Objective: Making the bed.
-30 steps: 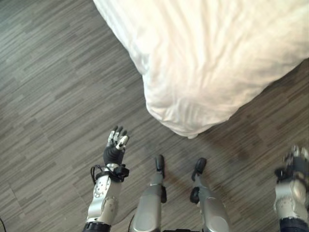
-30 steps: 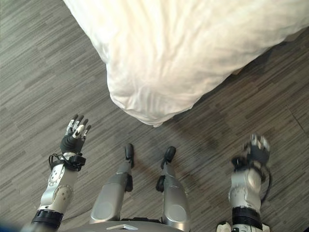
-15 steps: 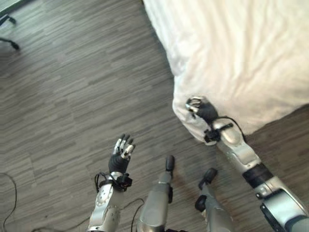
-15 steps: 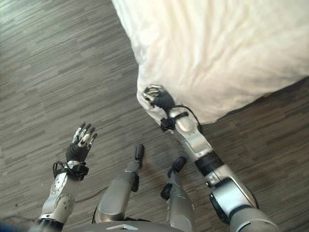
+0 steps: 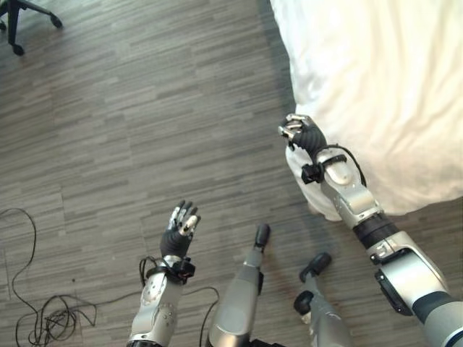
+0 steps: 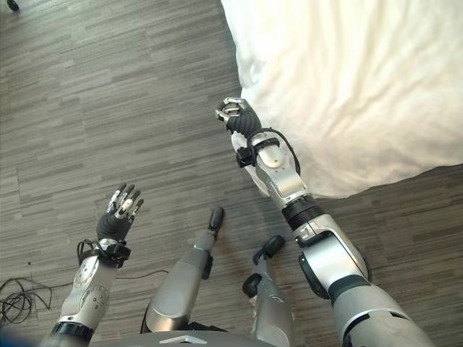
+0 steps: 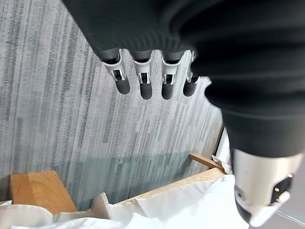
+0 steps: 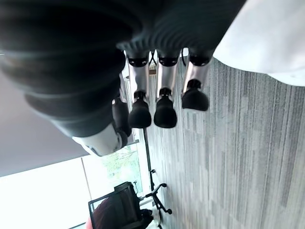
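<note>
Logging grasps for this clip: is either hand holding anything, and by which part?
Nothing is held. The right hand hangs curled beside the duvet's corner; the left hand is open over the floor.

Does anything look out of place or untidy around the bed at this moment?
The white duvet is wrinkled, and its corner sags over the bed's edge toward the floor, beside the right hand. A loose black cord is tangled on the floor. Nothing looks spilled or damaged.

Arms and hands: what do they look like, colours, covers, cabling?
Both arms are silver-grey with black joint bands. The left hand and the right hand have silver fingers with dark tips and a dark ribbed cover over the back and wrist. A thin black cable loops at each wrist.
</note>
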Motion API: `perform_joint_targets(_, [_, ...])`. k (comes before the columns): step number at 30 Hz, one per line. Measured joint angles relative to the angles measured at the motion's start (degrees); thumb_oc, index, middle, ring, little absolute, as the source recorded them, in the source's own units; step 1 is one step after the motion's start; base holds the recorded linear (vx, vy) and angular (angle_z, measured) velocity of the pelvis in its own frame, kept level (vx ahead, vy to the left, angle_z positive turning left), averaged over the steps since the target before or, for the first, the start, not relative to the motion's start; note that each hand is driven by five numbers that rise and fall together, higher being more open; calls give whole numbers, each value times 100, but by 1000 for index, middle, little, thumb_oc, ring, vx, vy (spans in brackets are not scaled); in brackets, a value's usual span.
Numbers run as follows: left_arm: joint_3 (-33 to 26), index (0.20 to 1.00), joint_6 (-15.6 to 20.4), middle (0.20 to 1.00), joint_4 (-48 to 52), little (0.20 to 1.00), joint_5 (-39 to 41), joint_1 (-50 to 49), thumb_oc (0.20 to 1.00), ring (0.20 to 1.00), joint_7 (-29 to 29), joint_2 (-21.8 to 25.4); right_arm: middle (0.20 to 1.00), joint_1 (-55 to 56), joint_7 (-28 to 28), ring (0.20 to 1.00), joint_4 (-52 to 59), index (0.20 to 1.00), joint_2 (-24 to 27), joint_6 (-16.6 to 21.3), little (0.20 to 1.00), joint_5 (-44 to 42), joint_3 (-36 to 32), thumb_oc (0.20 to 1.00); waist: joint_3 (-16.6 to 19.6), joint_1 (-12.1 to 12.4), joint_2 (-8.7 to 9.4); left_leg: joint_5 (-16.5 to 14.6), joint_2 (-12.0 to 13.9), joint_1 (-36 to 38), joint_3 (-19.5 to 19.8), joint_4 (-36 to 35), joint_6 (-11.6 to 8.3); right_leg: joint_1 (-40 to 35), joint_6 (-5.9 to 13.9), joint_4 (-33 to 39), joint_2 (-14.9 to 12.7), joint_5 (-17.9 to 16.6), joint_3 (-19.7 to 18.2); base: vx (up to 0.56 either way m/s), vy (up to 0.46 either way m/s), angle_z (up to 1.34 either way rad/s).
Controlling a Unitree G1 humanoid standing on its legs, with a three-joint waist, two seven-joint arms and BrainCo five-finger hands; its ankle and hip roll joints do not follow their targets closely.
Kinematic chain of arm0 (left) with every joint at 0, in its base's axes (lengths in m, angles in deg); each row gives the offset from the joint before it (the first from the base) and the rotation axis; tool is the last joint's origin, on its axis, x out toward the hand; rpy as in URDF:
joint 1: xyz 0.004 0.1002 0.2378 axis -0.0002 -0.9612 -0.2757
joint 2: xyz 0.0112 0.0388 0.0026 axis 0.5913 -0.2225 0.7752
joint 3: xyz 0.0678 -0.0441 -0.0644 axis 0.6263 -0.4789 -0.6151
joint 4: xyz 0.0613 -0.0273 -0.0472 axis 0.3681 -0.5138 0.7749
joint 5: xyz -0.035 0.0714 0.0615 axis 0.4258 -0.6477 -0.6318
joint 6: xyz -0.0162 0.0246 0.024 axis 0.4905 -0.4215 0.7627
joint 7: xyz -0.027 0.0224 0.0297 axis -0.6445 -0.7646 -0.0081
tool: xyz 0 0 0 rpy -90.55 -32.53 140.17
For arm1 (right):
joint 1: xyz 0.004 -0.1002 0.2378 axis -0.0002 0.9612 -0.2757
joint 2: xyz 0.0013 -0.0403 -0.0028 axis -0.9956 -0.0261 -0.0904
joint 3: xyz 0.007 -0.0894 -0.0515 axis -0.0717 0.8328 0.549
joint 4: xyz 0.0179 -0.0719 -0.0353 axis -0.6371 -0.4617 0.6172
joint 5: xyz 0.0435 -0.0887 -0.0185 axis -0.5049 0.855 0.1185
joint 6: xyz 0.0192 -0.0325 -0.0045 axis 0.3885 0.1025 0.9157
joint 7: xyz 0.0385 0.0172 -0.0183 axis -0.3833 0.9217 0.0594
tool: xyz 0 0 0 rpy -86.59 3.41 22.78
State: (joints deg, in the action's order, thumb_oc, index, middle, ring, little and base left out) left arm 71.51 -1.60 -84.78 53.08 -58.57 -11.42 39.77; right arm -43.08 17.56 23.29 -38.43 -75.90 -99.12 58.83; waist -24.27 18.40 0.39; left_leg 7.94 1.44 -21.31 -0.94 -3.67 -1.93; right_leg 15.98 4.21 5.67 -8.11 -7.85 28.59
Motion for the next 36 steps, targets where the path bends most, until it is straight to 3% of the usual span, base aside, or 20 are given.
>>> perform_joint_targets(6, [168,1000,46,1000,-4,1000,2,191,1000,1000,114,155,200,-866,-263,200,-2410,200,56,0,200,-39,-554,200,-199,143,46,28,1,-373,18,130,38,306,-29,-1,6,-23,9,-8,-2,1])
perform_joint_targets(9, [175,1000,79,1000,-2,1000,4,288,1000,1000,129,186,200,-1146,-382,200,-2949,200,267,-16,200,-56,-712,200,-340,241,24,30,6,-491,27,149,41,411,-33,-1,10,-26,26,-24,-5,0])
perform_joint_targets(14, [341,1000,175,1000,9,1000,1,381,1000,1000,166,251,200,-1589,-459,200,-3052,200,357,40,200,-308,-871,200,-457,256,-22,47,18,-942,65,246,35,794,-84,-2,28,-69,55,-6,-2,2])
perform_joint_targets(22, [682,1000,191,1000,5,1000,-39,631,1000,1000,290,104,200,-1464,-456,200,-2976,200,439,530,200,-329,-979,200,-594,230,-19,50,9,-1163,110,293,33,986,-82,-3,26,-72,72,9,12,2])
perform_joint_targets(23, [723,1000,194,1000,12,1000,-39,667,1000,1000,330,57,200,-1140,-442,200,-2686,200,247,751,200,-335,-1461,200,-605,204,27,50,7,-1141,87,287,33,975,-82,-3,21,-71,58,28,31,-3])
perform_joint_targets(26, [813,1000,183,1000,46,1000,-53,759,1000,1000,348,42,200,-134,-345,200,-2638,200,-403,812,200,-452,-1583,200,-588,69,173,41,-17,-1000,51,277,27,837,-64,-4,-20,-62,20,22,12,2])
perform_joint_targets(28, [795,1000,178,1000,71,1000,-56,776,1000,1000,346,54,200,1264,-362,200,-3163,200,-817,464,200,-446,-1615,200,-602,-133,308,10,-33,-960,-11,280,-7,836,-23,-33,-37,-44,-54,-31,24,-7])
perform_joint_targets(30, [542,1000,190,1000,63,1000,-55,612,1000,1000,354,54,200,2962,-474,200,-3739,200,-763,114,200,-449,-1989,200,-643,-444,424,5,-70,-939,-147,292,27,877,-12,-57,-91,-118,-202,-35,14,-27])
perform_joint_targets(33, [154,1000,178,1000,-19,1000,-58,599,1000,1000,372,55,200,4208,-489,200,-3727,200,-306,1,200,-452,-1979,200,-667,-922,582,-39,-1,-740,-312,283,12,775,56,-1,-39,-136,-436,23,-16,-36])
perform_joint_targets(36, [155,1000,174,1000,-4,1000,-57,562,1000,1000,378,-9,200,4202,-457,200,-3430,200,-291,34,200,-455,-1991,200,-658,-951,594,-27,117,-551,-365,272,-36,638,53,1,69,-121,-518,-48,-9,-20])
